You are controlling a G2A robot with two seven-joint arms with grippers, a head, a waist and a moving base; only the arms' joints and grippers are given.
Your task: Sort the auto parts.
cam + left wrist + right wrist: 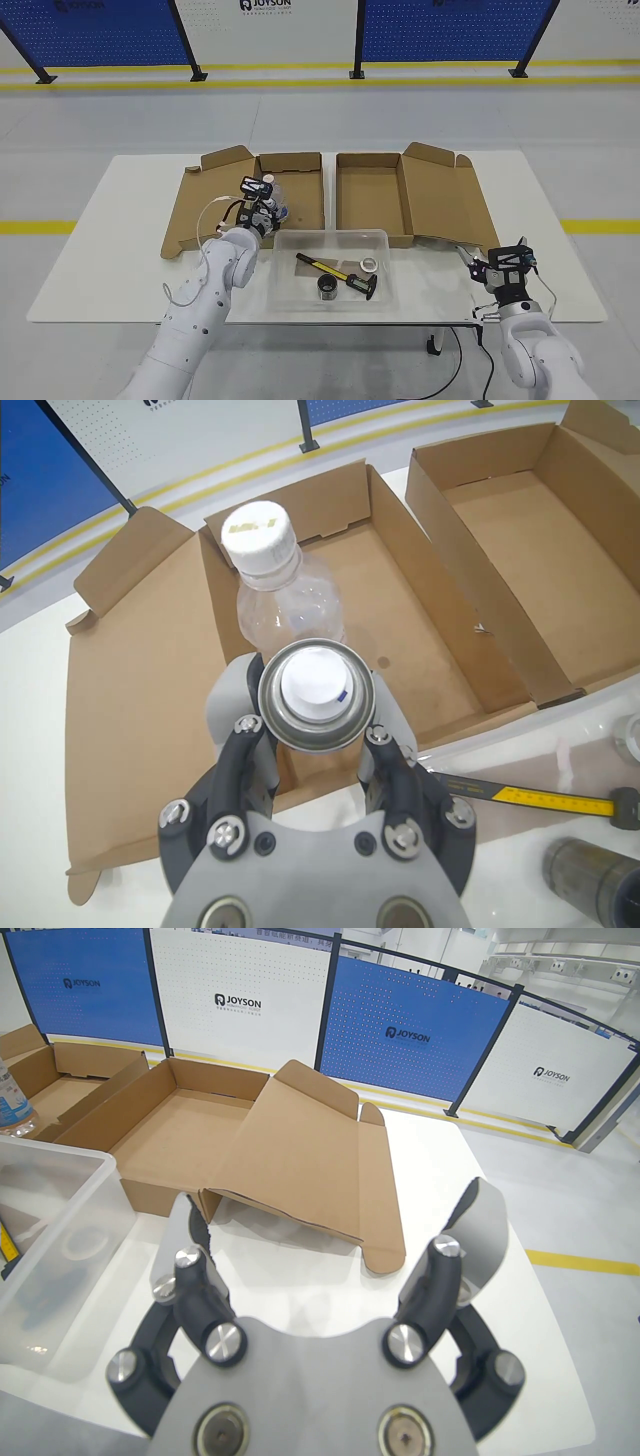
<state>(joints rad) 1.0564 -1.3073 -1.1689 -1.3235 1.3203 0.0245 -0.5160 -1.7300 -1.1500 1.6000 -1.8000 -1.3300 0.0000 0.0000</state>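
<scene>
My left gripper [316, 700] is shut on an upright metal spray can [317, 700] with a white cap, held over the near edge of the left cardboard box [410, 625]. A clear plastic bottle [280, 585] with a white cap stands inside that box, just beyond the can. In the top view the left gripper [262, 208] sits at the left box [300, 200]. My right gripper [330, 1218] hangs open and empty over the table's right side, near the right box's flap [300, 1168]; it shows in the top view too [505, 262].
A clear plastic bin [332, 268] at the table's front holds a yellow-scaled caliper [530, 797], a dark metal cylinder [590, 875] and a small white ring [369, 265]. The right cardboard box [370, 195] lies open with bare floor. White table [120, 250] is free at both ends.
</scene>
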